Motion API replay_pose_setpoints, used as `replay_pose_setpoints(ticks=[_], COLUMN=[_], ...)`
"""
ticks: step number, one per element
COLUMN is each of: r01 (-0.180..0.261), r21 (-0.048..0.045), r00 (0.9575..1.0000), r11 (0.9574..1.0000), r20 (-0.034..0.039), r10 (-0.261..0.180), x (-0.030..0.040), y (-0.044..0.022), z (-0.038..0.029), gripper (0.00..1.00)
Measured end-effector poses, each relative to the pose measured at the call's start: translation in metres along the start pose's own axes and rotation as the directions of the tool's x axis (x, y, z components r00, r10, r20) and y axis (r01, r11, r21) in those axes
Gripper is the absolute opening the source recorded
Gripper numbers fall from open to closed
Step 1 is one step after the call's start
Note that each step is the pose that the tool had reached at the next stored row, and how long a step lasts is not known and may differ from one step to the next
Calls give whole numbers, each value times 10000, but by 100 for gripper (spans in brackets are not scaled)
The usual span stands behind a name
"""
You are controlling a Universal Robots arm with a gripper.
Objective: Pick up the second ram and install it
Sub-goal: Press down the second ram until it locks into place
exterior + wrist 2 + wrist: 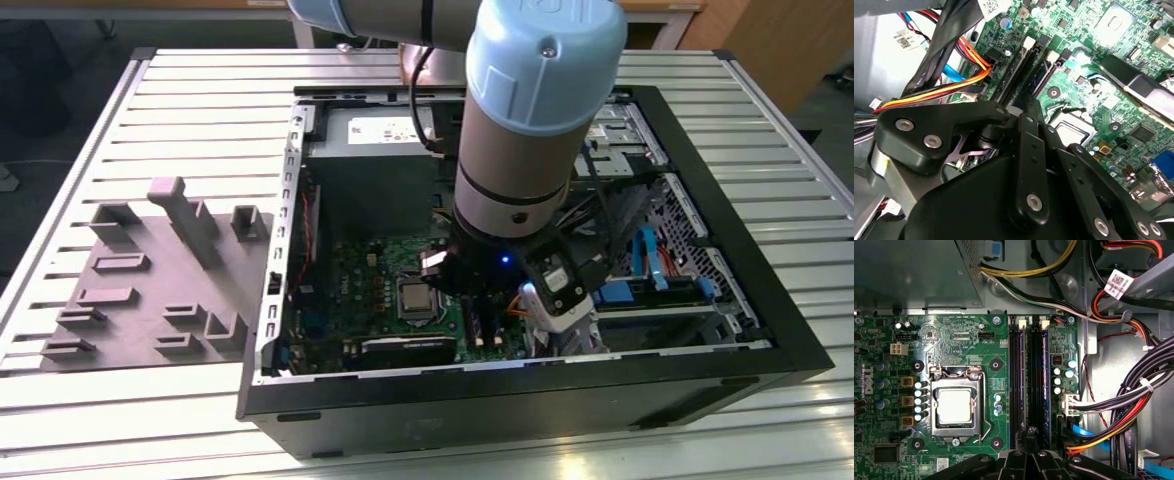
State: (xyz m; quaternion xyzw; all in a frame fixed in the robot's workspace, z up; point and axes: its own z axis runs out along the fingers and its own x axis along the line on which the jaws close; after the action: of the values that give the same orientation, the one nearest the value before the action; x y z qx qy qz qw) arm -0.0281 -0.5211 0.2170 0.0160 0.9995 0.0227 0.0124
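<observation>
My gripper [1030, 430] is low inside the open computer case [747, 370], right over the memory slots of the green motherboard [969, 345]. Its black fingers [1026, 125] are drawn together at the near end of the slot lanes. From the fingertips a long dark strip, the second ram [1031, 385], runs edge-on between two black slots with white end clips. Its end under the fingers is hidden. The arm's wrist [521, 190] covers this spot in the exterior view.
A silver processor socket [955, 407] lies beside the slots. Bundled cables in orange, red, yellow and blue [1124, 410] crowd the other side. A grey power supply [914, 270] borders the board. A grey rack with uprights [167, 270] stands at the exterior view's left.
</observation>
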Motion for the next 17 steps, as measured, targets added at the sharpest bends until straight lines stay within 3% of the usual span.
replay_pose_setpoints(ticks=[5, 11, 17], r01=[-1, 0, 0], r21=[-23, -1, 4], r00=[10000, 10000, 10000], r11=[10000, 10000, 10000], r20=[6, 1, 1], r10=[1, 0, 0], x=[-1, -3, -4], y=[3, 6, 9], z=[-15, -121, -181], gripper=[11, 11, 11])
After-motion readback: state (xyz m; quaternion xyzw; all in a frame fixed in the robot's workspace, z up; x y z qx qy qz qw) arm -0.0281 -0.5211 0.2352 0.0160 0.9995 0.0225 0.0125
